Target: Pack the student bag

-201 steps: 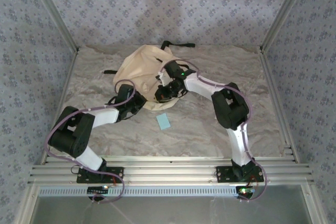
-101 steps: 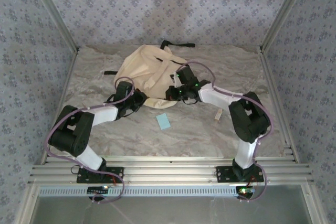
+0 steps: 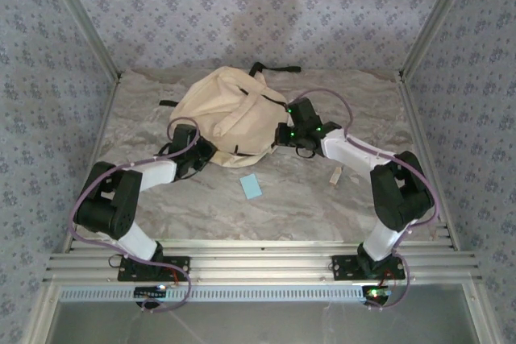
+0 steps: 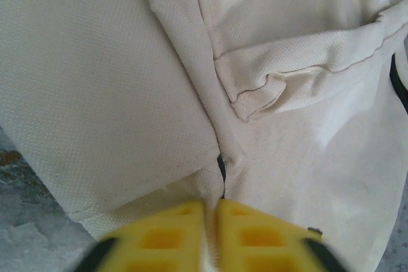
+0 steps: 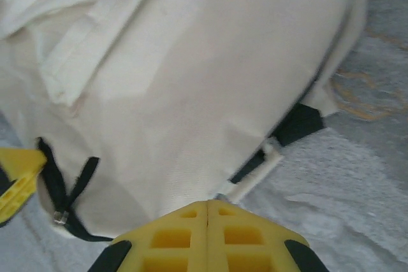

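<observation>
Wallpaper [image 3: 242, 6] with small blue flowers surrounds the grey marbled desk [image 3: 306, 199]; I see the backpack [image 3: 226, 114] slumped at twelve o'clock. My right fingers [image 5: 188, 224] press together at its edge; whether the left fingers [image 4: 175, 227] pinch cloth, I cannot tell.

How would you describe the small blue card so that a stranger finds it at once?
Find the cream bag at the back of the table. Just below it in the top view lies a flat card. It alone is light blue; the small stick to its right is whitish.
</observation>
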You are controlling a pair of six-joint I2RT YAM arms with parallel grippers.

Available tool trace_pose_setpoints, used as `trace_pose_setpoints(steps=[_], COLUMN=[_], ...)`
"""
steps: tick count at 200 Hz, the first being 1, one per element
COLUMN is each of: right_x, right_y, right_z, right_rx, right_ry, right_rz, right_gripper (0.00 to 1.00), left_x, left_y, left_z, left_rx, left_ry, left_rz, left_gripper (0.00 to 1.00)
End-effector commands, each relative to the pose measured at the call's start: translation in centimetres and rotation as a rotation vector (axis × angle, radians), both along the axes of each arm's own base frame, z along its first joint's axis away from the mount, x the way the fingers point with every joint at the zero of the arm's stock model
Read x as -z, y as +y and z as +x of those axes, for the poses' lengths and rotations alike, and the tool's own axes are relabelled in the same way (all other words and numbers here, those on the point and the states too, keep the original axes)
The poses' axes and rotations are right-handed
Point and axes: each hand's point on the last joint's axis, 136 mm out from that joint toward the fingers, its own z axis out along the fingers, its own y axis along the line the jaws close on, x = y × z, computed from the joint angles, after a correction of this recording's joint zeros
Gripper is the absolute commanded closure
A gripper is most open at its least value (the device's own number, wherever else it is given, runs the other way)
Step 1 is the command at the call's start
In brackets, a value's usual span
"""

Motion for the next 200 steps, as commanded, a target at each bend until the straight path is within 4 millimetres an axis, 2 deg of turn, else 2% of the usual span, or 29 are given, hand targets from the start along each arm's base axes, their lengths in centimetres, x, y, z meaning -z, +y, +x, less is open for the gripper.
trace_pose_setpoints(steps=[1,14,26,47,83,97,145,175,200], right_x=[-1.2,-0.1,1.0,1.8,1.7,2.3,6.7,8.4,9.1], right_y=[2.6,3.6,4.6,7.3,11.0,11.7,11.9,12.3,13.0], right_z=[-0.3,-0.6,-0.7,-0.9,-1.1,-1.0,-1.3,-1.1,-1.0], right_rx=[-0.103,-0.153,-0.186,-0.234,-0.229,-0.206,-0.110,-0.092,-0.104], right_ry=[0.013,0.037,0.064,0.097,0.143,0.167,0.296,0.342,0.359], right_rz=[0.030,0.008,-0.002,0.042,0.059,0.071,0.097,0.122,0.126], right_gripper=[0.85,0.83,0.82,0.74,0.70,0.69,0.68,0.65,0.64], left_x=[-1.8,-2.7,-3.5,-4.1,-2.6,-1.8,1.9,4.4,5.3], left_y=[0.2,0.3,0.0,-0.5,-1.5,-2.0,-3.5,-3.7,-3.6], left_z=[0.5,0.3,-0.1,-0.7,-0.9,-0.6,0.0,-1.1,-2.0], left_rx=[0.056,0.070,0.075,0.034,-0.059,-0.078,-0.085,-0.077,-0.068], left_ry=[-0.024,-0.025,-0.026,-0.010,0.018,0.031,0.086,0.136,0.147], left_rz=[0.074,0.084,0.060,-0.044,-0.160,-0.180,-0.194,-0.187,-0.174], left_gripper=[0.45,0.32,0.29,0.28,0.34,0.41,0.68,1.00,1.00])
